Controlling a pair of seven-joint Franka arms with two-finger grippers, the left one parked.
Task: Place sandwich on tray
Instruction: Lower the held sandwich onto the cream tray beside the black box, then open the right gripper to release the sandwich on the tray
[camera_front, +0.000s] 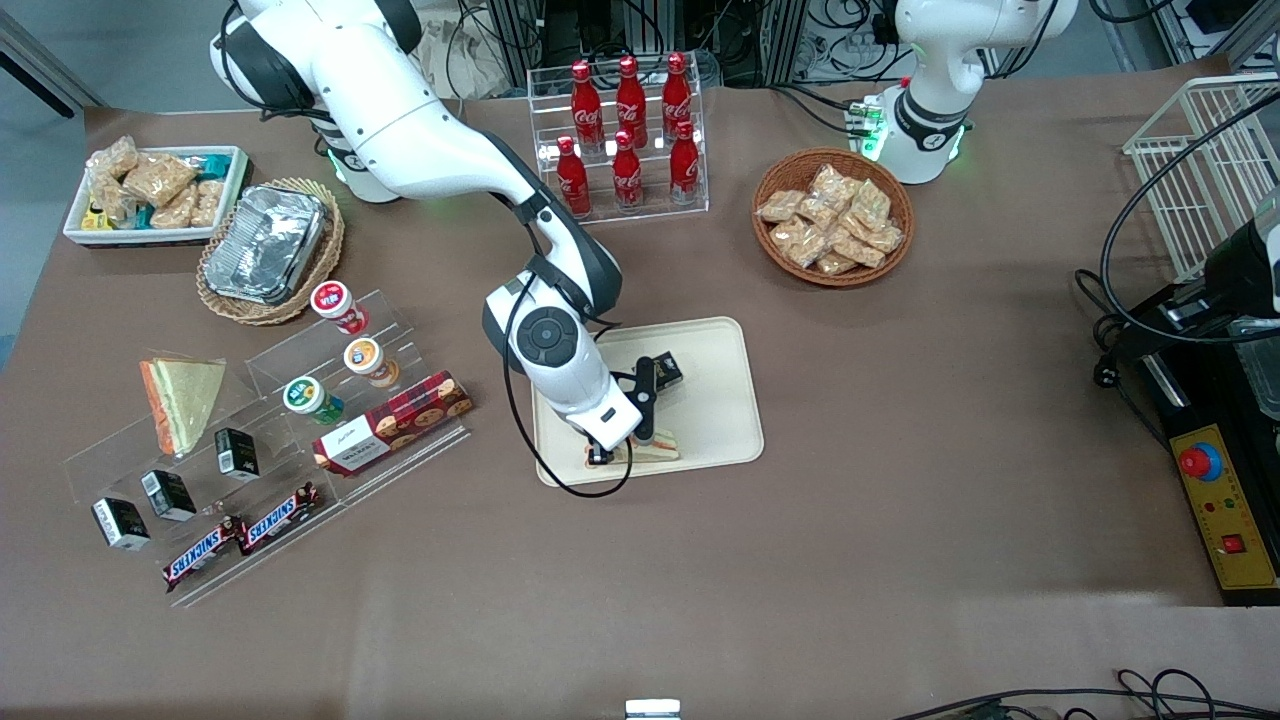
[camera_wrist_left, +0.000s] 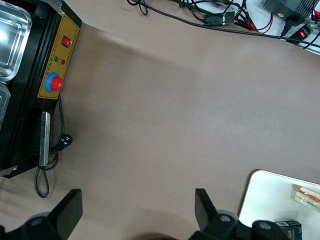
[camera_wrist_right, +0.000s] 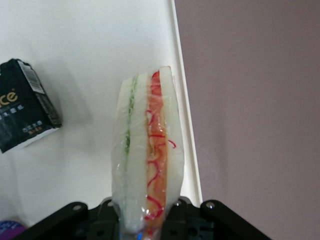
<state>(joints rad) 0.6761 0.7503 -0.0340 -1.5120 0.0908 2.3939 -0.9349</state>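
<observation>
Currently gripper (camera_front: 612, 452) is clamped on the sandwich (camera_wrist_right: 147, 160), wedge sticking out from between the jaws over the tray (camera_front: 715, 400) just inside its rim, so I'd shift inboard toward the black carton (camera_wrist_right: 25, 112) before release.

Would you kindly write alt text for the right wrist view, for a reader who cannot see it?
The gripper holds the clear-wrapped sandwich on edge over the cream tray, close to its rim, white bread with red and green filling stripes showing. A small black carton lies on the tray beside it; brown table shows past the rim.
</observation>
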